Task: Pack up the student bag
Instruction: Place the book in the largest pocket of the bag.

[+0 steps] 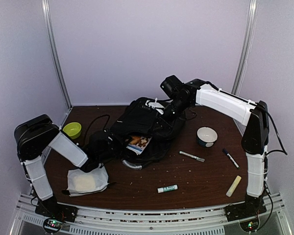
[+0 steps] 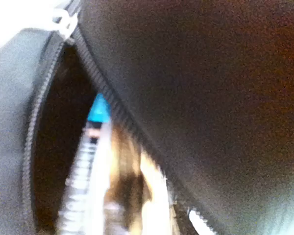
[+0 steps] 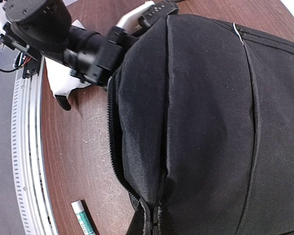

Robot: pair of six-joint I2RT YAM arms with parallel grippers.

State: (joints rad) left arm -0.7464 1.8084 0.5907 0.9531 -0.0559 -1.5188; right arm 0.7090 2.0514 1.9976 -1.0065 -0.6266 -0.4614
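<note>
The student bag, black and soft, lies mid-table with its zip mouth gaping toward the front. A book with a picture cover shows inside the mouth. My left gripper is at the bag's left edge, lost against the black fabric. The left wrist view is blurred. It looks past the zipper teeth onto a pale book edge and a blue patch, and none of my own fingers show there. My right gripper is at the upper rim of the bag's mouth, shut on a gathered fold of its fabric.
A white-grey pouch lies front left under the left arm, a green bowl behind it. To the right are a white bowl, a marker, a pen and a beige stick. A glue stick lies front centre.
</note>
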